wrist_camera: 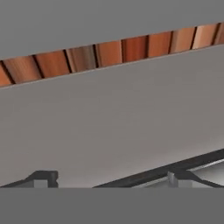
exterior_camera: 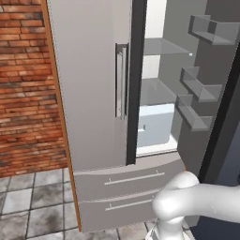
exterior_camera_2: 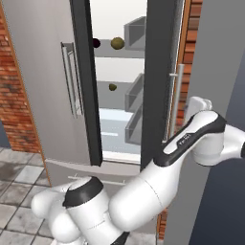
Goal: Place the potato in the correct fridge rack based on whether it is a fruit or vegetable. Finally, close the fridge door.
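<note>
The hand [wrist_camera: 111,178] is facing the outer face of the open fridge door [wrist_camera: 109,131] at close range; its opening cannot be told. Beyond that door, the potato [exterior_camera_2: 117,43] is sitting on the upper fridge rack [exterior_camera_2: 119,52], beside a near-black item [exterior_camera_2: 95,42].

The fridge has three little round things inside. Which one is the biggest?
The potato, the tan-brown lump on the higher rack. The near-black ball left of it is smaller, and the dark-olive one a shelf below is smallest.
</note>
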